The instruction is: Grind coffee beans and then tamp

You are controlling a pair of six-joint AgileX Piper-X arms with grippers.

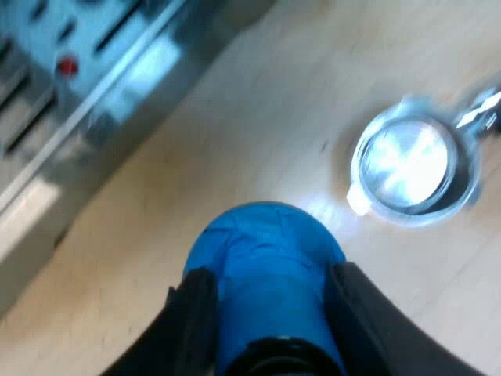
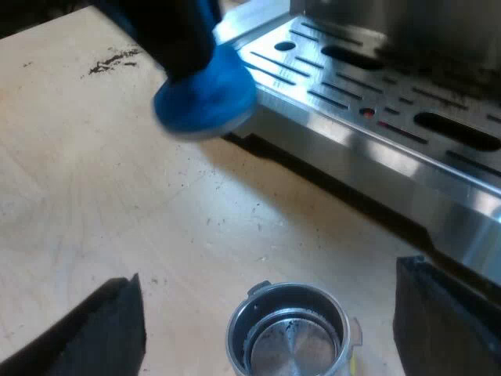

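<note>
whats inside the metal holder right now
The metal holder shows a bare, shiny metal bottom with dark traces around its edge and no heap of grounds. The patch of table beneath it is covered by the holder, so nothing under it can be seen.

Pale wooden worktop (image 2: 94,204), on which the espresso machine (image 2: 391,31) is stood, its slotted drip tray (image 2: 352,110) at the front. The metal holder (image 2: 287,338) is set upright near the machine's tray, apart from it. Dark grounds (image 2: 113,59) are smeared farther from the machine, and fine specks are scattered between.
</note>
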